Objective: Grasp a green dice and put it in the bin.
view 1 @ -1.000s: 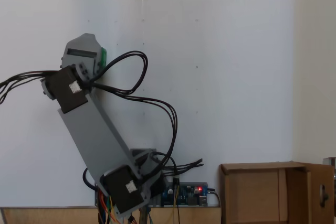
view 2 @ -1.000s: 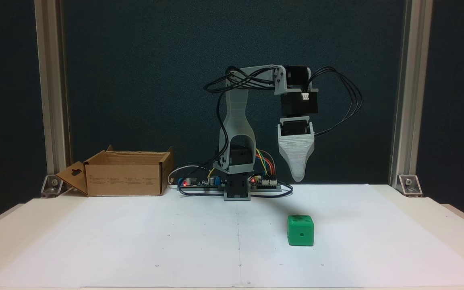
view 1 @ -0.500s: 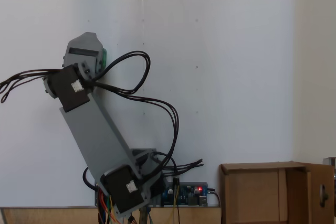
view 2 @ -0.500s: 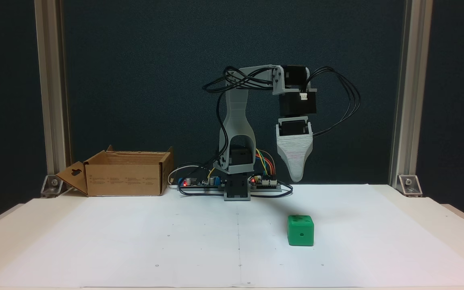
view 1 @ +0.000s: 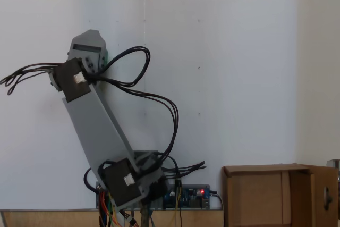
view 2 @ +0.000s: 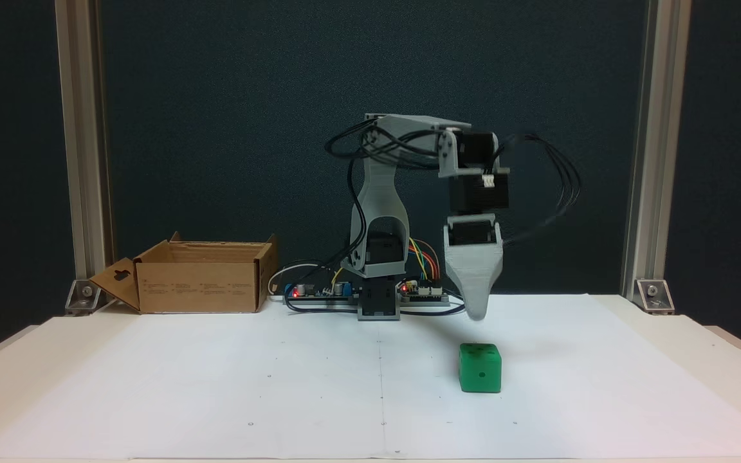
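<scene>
The green dice [view 2: 480, 368] rests on the white paper, right of centre. Straight above it, a short gap away, hangs my gripper [view 2: 476, 314], pointing down with its grey tip just over the dice's top face. Its jaws line up one behind the other, so open or shut cannot be told. From above, the gripper [view 1: 87, 47] covers most of the dice, leaving a green sliver [view 1: 105, 57] at its right edge. The bin [view 2: 200, 276], a brown cardboard box with open flaps, stands at the far left beside the arm's base; it also sits at the bottom right [view 1: 265, 195].
The arm's base and circuit boards [view 2: 370, 296] with loose wires sit at the back centre of the table. Black cables [view 2: 557, 180] loop out to the right of the wrist. Aluminium posts [view 2: 650, 154] stand at both back corners. White paper [view 2: 216, 386] covers the table.
The arm has dipped forward and lowered the gripper from well above the table to just over the dice. The dice and the bin have not moved.
</scene>
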